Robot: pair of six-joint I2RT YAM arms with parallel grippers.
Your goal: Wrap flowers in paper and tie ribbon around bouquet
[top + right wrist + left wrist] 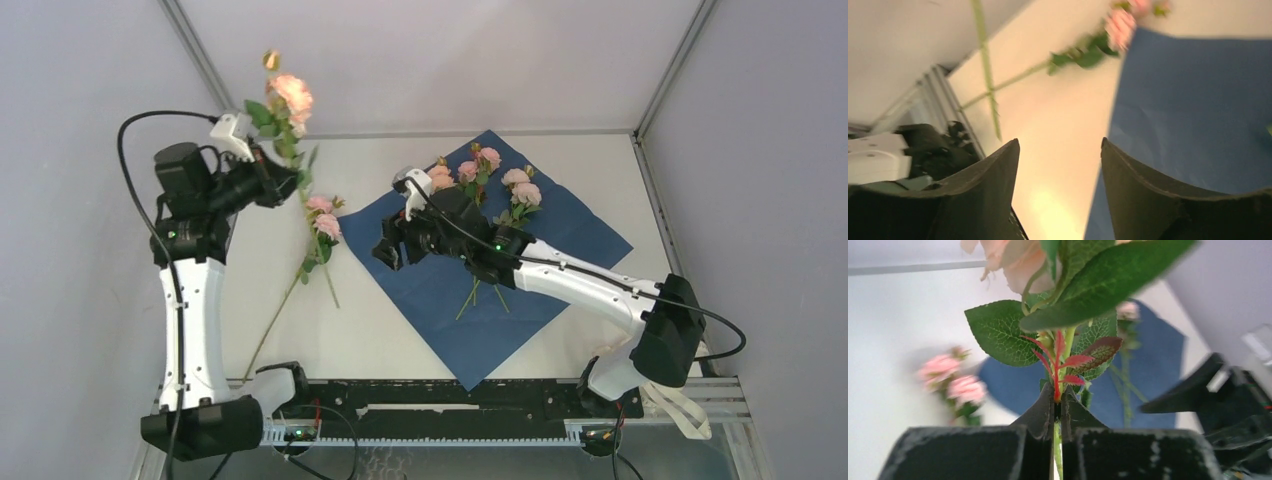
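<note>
**A:** Flowers (522, 192) first. Where were they?

**B:** Most lay on the paper (570, 240), with their blooms toward its far corner and their thin stems crossing near its middle. The paper sat as a blue diamond on the right half of the desk (400, 340), and one corner reached close to the near edge.

**A:** And the others?

**B:** A loose stem (322, 222) lay on the bare desk just left of the paper. Its pink blooms were near the paper's left corner and its stalk ran toward the near-left corner. A raised stem (290, 100) stood up in the air over the far-left part of the desk.

**A:** Held up by what?

**B:** The left pincer (1058, 401) held it. Its jaws were together, clamped on the green stalk just under the leaves.

**A:** And the right pincer (1060, 150)?

**B:** Its fingers were apart with nothing between them. It hung over the paper's left edge, beside the flowers lying there.
</note>
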